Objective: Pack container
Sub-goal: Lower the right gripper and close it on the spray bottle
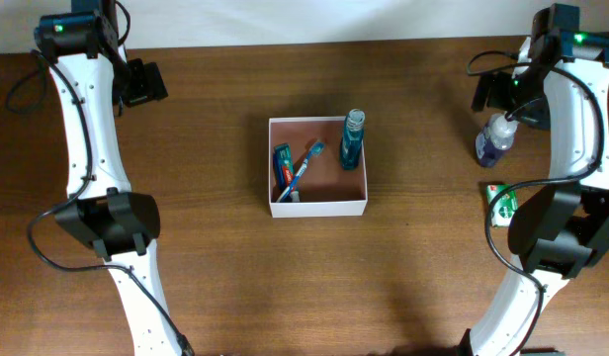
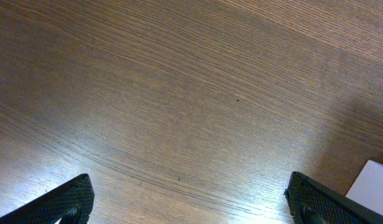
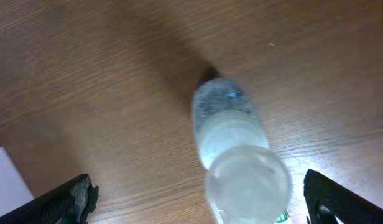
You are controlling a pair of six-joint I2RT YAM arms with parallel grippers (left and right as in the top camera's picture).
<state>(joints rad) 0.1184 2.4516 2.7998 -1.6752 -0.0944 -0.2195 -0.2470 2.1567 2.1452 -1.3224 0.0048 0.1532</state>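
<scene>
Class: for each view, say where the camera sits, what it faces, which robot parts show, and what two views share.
Overhead: above the table, facing down at the container; both arms show.
Left wrist: faces bare table; its fingers show.
Right wrist: looks down on a clear bottle; its fingers show.
Shared: the bottle, also overhead.

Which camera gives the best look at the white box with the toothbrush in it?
The overhead view: the whole container shows, contents included. The left wrist view catches only a white corner, probably its wall; the right wrist view likewise.
</scene>
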